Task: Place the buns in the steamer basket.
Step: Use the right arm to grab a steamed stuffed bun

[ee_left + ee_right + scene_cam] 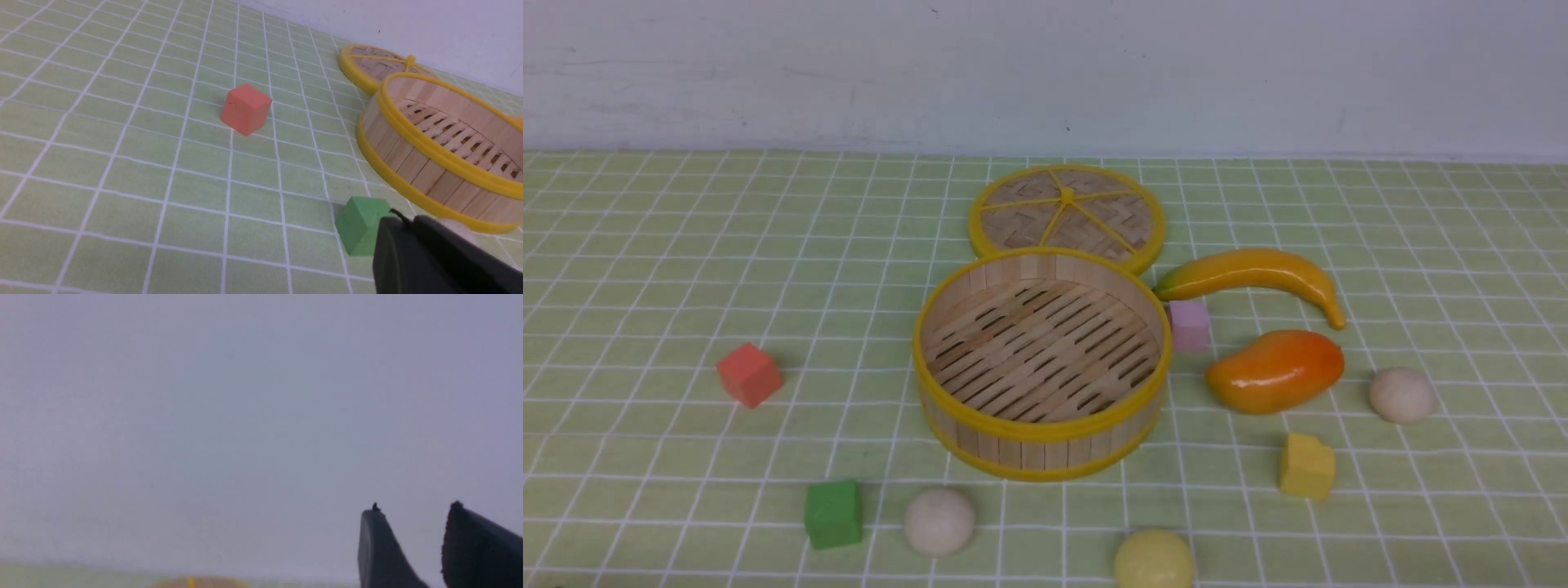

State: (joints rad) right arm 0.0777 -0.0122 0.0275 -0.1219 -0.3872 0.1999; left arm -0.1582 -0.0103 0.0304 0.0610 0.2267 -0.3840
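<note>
The steamer basket [1042,430] stands empty in the middle of the table; its wall shows in the left wrist view [412,163]. One off-white bun [939,521] lies near its front left, a pale yellow bun [1153,559] at the front edge, and another off-white bun [1401,394] at the right. Neither gripper shows in the front view. My left gripper [402,220] is shut and empty, well above the table, short of the green cube [361,228], with a sliver of an off-white bun [453,223] behind it. My right gripper [412,508] is open and empty, facing the wall.
The woven lid [1067,214] lies behind the basket. A banana [1250,273], a mango [1274,370], a pink cube [1189,324] and a yellow cube [1307,465] are at the right. A red cube [749,374] and the green cube [833,513] are at the left.
</note>
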